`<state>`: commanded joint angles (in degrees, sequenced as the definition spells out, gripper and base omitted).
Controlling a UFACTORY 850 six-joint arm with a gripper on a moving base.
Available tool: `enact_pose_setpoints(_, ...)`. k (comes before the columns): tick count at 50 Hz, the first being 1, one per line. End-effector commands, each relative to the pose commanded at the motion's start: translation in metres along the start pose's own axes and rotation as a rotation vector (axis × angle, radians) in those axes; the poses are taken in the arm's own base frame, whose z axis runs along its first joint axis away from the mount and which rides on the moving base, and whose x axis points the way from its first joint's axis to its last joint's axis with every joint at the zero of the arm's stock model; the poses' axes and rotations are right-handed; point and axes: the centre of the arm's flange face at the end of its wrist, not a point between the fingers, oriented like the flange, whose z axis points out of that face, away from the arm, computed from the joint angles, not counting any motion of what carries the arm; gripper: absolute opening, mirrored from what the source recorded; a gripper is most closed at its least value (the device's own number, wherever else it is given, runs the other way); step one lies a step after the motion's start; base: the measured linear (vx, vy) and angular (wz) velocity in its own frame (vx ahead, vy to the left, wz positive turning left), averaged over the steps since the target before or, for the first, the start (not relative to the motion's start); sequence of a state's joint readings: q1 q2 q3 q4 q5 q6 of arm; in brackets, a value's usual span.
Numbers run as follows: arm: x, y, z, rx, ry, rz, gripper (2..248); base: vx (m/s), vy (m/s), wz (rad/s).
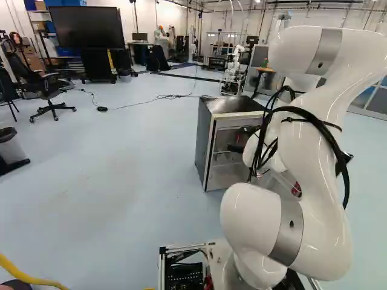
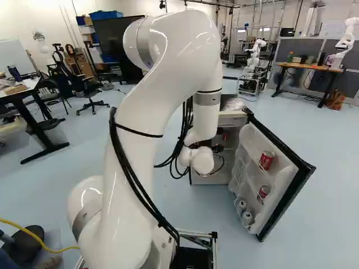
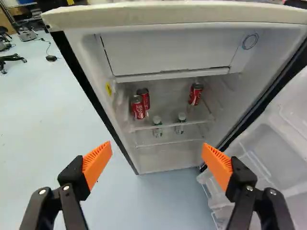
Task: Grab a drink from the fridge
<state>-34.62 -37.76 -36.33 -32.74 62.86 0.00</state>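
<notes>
While an open fridge (image 3: 182, 13) is standing on a pale blue floor (image 1: 115, 169), three red cans (image 3: 139, 108) are resting on its shelf (image 3: 170, 125): two close together, one apart, all standing upright, long axes vertical. Lower: two small bottles (image 3: 157, 128), also standing upright. Pincer (image 1: 234, 140): facing the opening, spreading wide, holding nothing. Room: dark screen (image 1: 84, 27), office chair (image 1: 47, 90), another robot (image 1: 234, 67).

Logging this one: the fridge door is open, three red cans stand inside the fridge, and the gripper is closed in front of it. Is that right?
Not quite: the gripper is open, its two fingers wide apart in the wrist view. The fridge door is open, and three red cans stand inside.
</notes>
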Motion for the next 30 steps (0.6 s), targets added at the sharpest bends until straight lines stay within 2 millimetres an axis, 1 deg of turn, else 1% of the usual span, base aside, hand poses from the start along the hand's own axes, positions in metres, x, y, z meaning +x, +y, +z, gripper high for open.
enact_pose_setpoints(30,-0.025,0.034,0.046,-0.017,-0.008,0.016,247,0.000,0.000,0.000)
